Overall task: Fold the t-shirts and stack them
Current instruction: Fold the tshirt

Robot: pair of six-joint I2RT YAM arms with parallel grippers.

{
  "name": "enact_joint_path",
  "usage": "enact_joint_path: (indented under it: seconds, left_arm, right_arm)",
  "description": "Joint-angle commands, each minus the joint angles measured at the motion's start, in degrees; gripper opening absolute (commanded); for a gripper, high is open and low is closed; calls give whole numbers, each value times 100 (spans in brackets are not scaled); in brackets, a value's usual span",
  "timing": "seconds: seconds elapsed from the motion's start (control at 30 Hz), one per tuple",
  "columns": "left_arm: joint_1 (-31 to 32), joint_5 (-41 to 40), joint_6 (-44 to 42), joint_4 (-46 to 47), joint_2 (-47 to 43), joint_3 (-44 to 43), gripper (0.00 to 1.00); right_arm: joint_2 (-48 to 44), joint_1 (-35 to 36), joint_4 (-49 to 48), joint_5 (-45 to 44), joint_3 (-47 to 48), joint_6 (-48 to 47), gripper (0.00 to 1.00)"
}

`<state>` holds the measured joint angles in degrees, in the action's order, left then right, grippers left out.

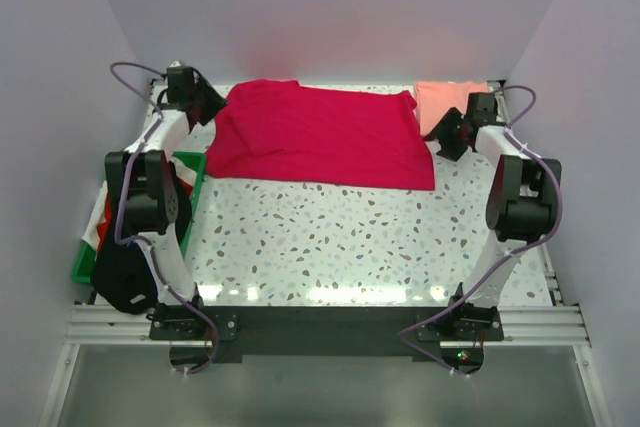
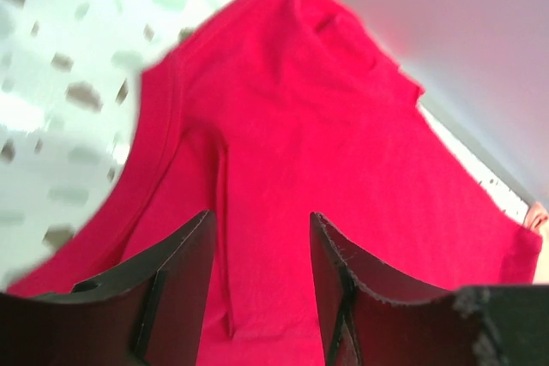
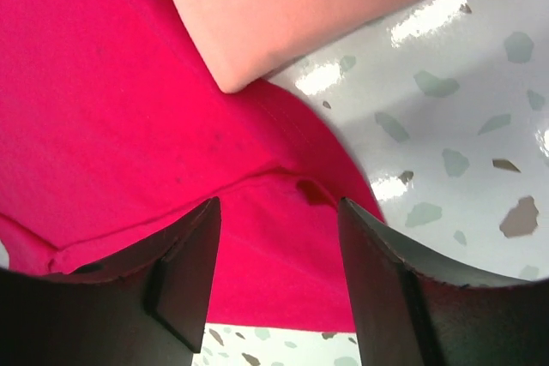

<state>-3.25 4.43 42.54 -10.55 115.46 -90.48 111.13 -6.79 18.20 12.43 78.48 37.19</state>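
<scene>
Crimson tee below L gripper

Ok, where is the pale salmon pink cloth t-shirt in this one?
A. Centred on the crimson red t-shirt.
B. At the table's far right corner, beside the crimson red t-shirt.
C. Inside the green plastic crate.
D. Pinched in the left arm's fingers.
B: the pale salmon pink cloth t-shirt lies at the far right corner of the speckled table, beside the right edge of the crimson red t-shirt.
</scene>
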Motion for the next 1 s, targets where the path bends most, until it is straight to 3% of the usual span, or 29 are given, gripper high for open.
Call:
enact_joint_path:
  seconds: [0.0, 0.1, 0.33, 0.47, 0.73, 0.97]
  left_arm:
    - [43, -213, 314, 1, -910, 652, 52]
    - [122, -714, 657, 44, -1534, 1827, 50]
    - [122, -1058, 931, 245, -2808, 3439, 48]
    - [192, -1172, 861, 97, -2968, 3712, 47]
    - [738, -2428, 1212, -351, -3082, 3906, 45]
    - [746, -2631, 1318, -352, -2836, 3836, 46]
  right_arm:
    - [-732, 256, 114, -302, -201, -159, 61]
    - [-1058, 634, 88, -538, -656, -273, 61]
    - [-1436, 1188, -263, -627, -1422, -248, 61]
    - [-1532, 1189, -308, -627, -1642, -212, 61]
    - [-1937, 1127, -27, -1374, -2029, -45, 62]
    - [-1639, 354, -106, -1015, -1776, 16, 62]
